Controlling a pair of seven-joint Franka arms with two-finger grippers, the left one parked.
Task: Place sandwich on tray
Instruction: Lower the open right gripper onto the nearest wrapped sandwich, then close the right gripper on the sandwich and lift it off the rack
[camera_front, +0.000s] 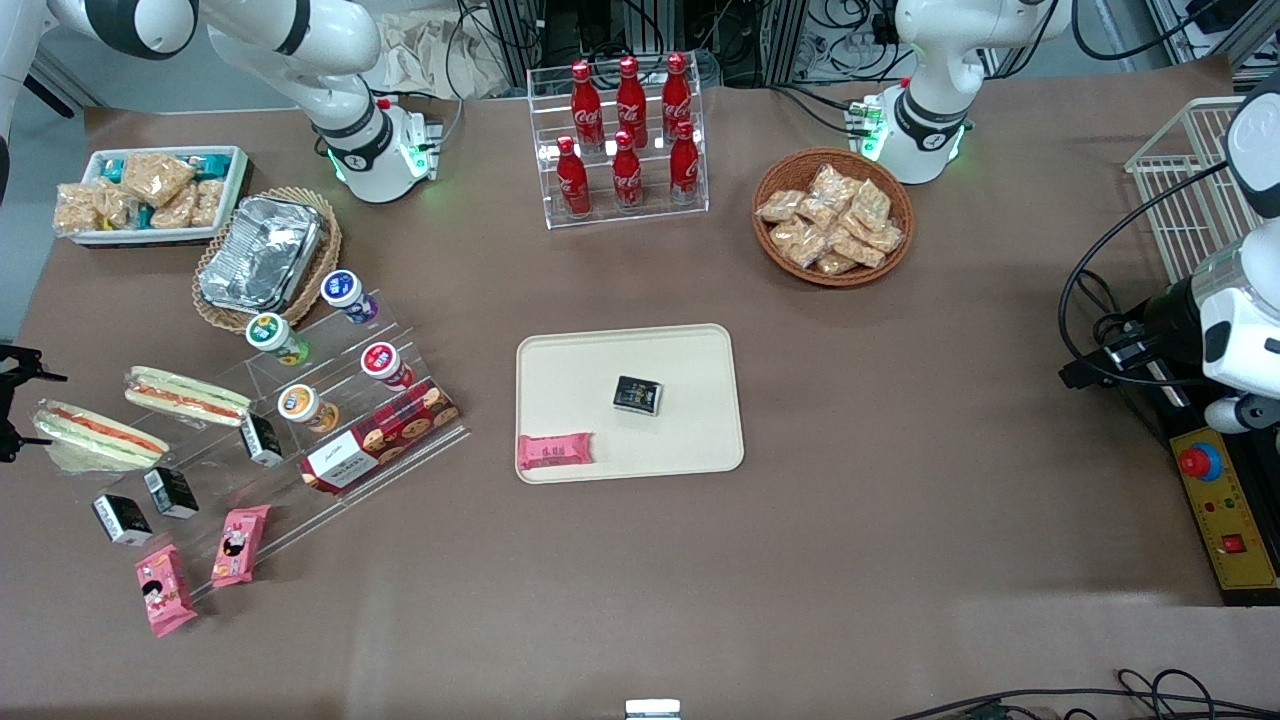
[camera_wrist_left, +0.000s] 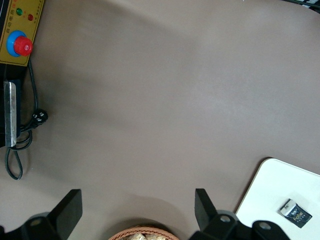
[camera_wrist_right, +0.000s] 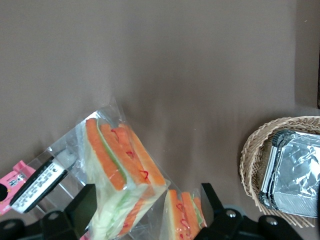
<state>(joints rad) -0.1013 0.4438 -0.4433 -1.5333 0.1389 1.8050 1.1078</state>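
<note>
Seemingly gripper (camera_wrist_right: 147, 212) open above sandwich (camera_wrist_right: 122, 172).

The sandwich (camera_front: 98, 434) shows white bread striped orange-red and green, the tray (camera_front: 570, 380) is plain cream-beige, and the black gripper (camera_wrist_right: 145, 210) hangs over the brown table (camera_front: 900, 520).

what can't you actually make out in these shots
- Gripper: cut off by the front view's edge beside the sandwiches at the working arm's end; in the right wrist view its fingers show partly, open over the sandwich.
- Second sandwich: cut by that view's edge.
- Print on the black packet on the tray: too small to read.
- Pink bar at the tray's rim: label unreadable.
</note>
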